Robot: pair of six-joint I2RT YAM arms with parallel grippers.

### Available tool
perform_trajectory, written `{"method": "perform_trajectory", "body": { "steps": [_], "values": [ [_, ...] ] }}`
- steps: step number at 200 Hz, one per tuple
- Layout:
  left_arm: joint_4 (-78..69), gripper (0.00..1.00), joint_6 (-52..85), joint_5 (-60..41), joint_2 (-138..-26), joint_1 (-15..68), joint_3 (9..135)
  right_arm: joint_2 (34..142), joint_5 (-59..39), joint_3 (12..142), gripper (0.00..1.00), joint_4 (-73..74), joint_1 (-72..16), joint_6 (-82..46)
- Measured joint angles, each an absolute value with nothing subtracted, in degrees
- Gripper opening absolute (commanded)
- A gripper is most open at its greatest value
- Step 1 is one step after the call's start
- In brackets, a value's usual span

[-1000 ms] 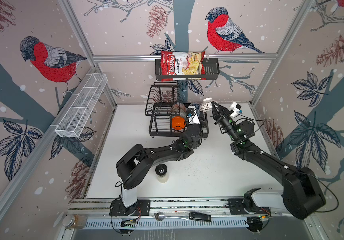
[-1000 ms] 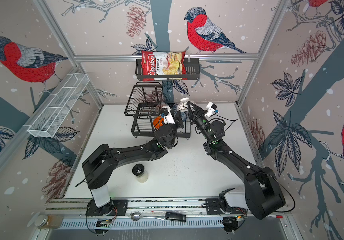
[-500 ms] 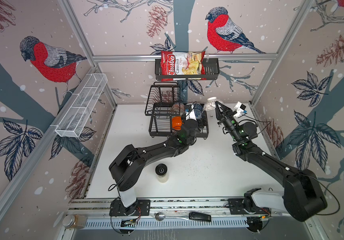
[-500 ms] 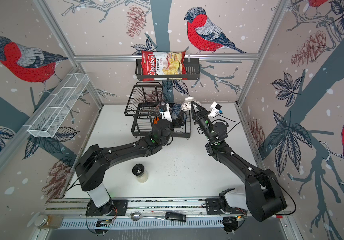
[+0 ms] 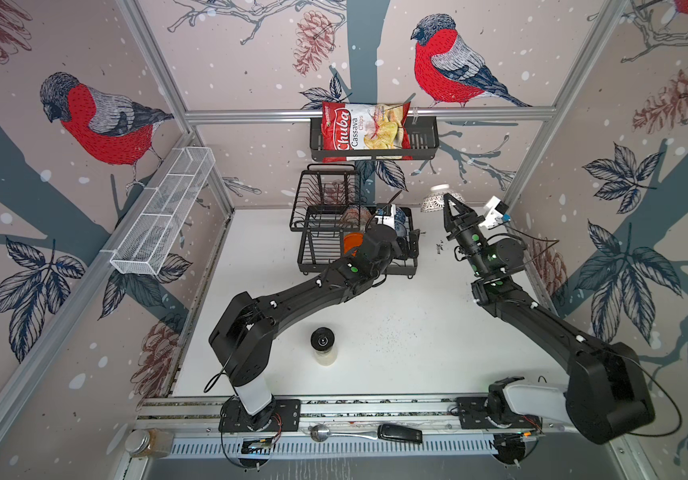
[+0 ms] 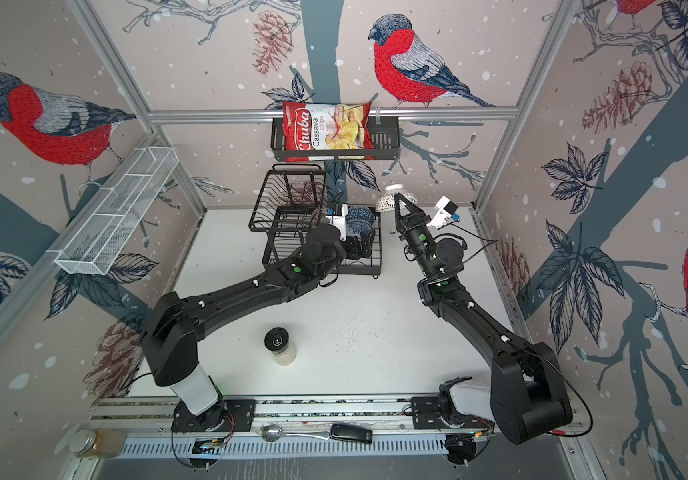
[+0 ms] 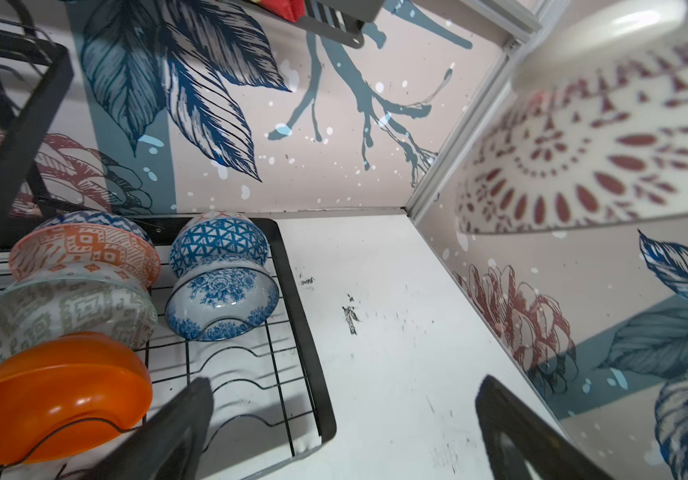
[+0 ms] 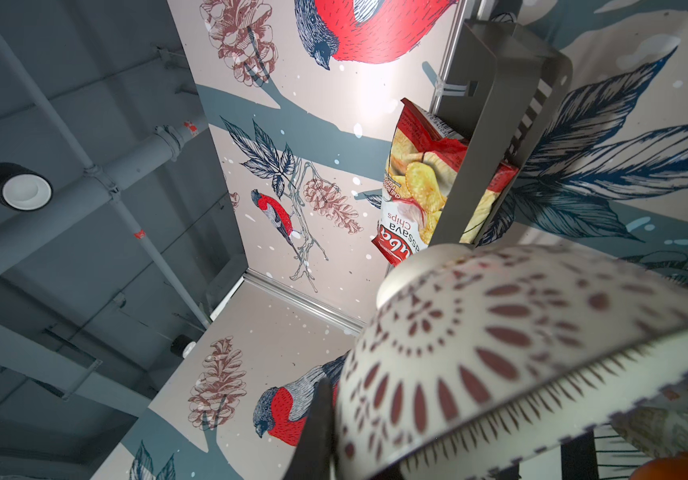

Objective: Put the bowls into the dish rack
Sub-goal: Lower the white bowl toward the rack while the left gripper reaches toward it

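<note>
Five bowls [image 7: 222, 299] sit in the dish rack [image 7: 308, 332]. The sixth, a white bowl [image 5: 433, 203], hangs just right of it, its rim pinched by the right fingers [image 5: 454, 212]. It is probably glazed ceramic: stiff, slick and breakable. Left fingers [image 7: 176, 428] are spread wide and empty.

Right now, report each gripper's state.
Left gripper: open, holding nothing.
Right gripper: shut on the white brown-patterned bowl.

white table [image 5: 417, 332] holds dish rack [image 5: 320, 227] and black-lidded jar [image 5: 323, 345]
</note>
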State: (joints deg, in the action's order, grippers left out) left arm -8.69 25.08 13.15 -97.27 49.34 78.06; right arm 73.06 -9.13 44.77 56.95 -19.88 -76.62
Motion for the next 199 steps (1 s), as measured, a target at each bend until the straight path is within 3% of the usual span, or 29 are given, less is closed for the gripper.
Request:
{"method": "perform_trajectory", "body": {
  "steps": [41, 116, 199],
  "values": [
    [-1.7, 0.99, 22.1, 6.7, -93.4, 47.7, 77.8, 74.6, -7.8, 43.9, 0.0, 55.0, -20.1, -74.2],
    [9.0, 0.98, 22.2, -9.3, -87.1, 37.0, 79.0, 78.5, -3.1, 43.9, 0.0, 55.0, -26.7, -69.8],
    [18.5, 0.98, 18.0, -15.6, -82.4, 29.5, 81.7, 86.3, 1.8, 46.3, 0.0, 55.6, -34.5, -62.9]
  ]
}}
